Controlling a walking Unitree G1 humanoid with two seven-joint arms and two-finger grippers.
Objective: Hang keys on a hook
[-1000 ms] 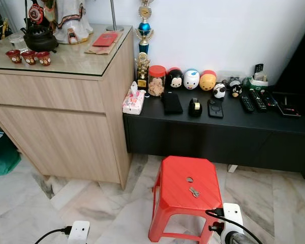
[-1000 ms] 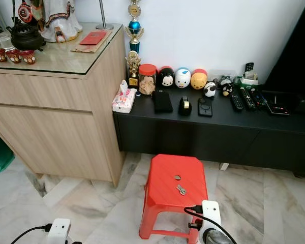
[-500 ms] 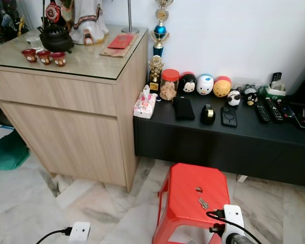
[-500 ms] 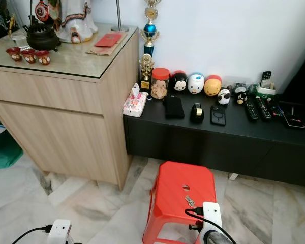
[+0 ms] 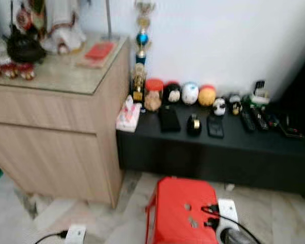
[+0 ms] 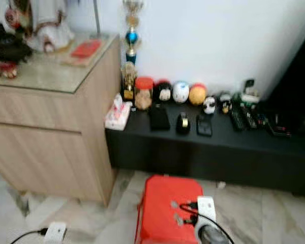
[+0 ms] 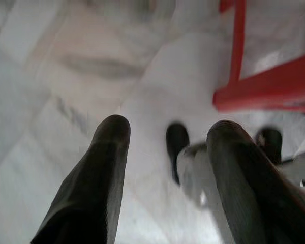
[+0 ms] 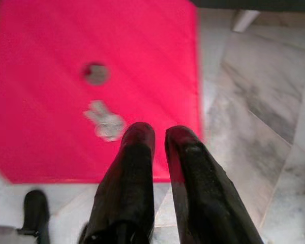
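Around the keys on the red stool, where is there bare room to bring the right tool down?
The keys lie near the middle of the red stool, just below its centre hole. Bare red seat surrounds them on all sides, widest toward the far edge. The right tool hovers over the near edge, nearly closed. The black TV bench behind is crowded.

Red stool nearer below, head views now blurred, camera shifted

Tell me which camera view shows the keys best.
The right wrist view: the keys lie large on the red stool, just beyond the right gripper. In both eye views they are a small blurred speck on the stool top. The left wrist view catches the stool's edge and floor.
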